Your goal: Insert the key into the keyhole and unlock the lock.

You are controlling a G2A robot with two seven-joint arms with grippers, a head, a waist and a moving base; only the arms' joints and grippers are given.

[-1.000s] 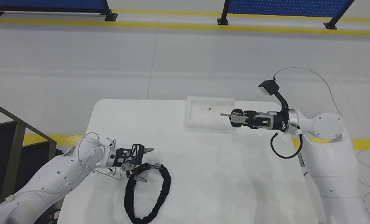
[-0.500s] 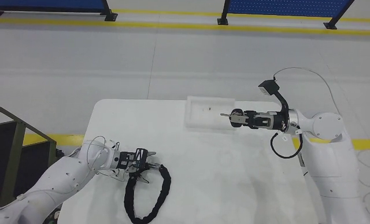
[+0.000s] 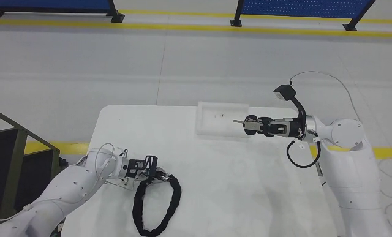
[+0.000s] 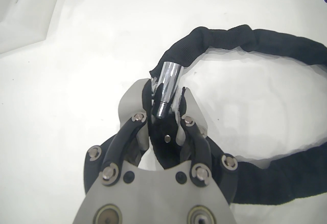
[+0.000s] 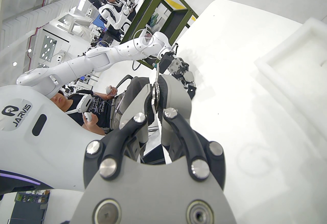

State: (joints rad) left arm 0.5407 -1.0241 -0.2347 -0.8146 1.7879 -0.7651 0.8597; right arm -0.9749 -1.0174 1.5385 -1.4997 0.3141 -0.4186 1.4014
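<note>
A black fabric-sleeved chain lock (image 3: 174, 197) lies looped on the white table near its front left. Its chrome end piece (image 4: 170, 74) sticks out of the sleeve. My left gripper (image 4: 163, 93) is closing on that end of the lock, low over the table (image 3: 154, 169). Toward the back right, my right gripper (image 3: 248, 123) hangs shut on the small metal key (image 3: 237, 121), whose tip points at the white foam tray (image 3: 208, 130). The right wrist view shows the key (image 5: 155, 97) pinched edge-on between the pads, with the left gripper (image 5: 178, 69) far beyond it.
The foam tray (image 5: 281, 56) sits at the table's back edge, and its corner shows in the left wrist view (image 4: 25, 5). A green metal rack (image 3: 12, 151) stands off the table's left side. The table's middle is bare white surface.
My left gripper has come down toward the chain lock's end and is closing on it. The right arm with the key has stayed still.
</note>
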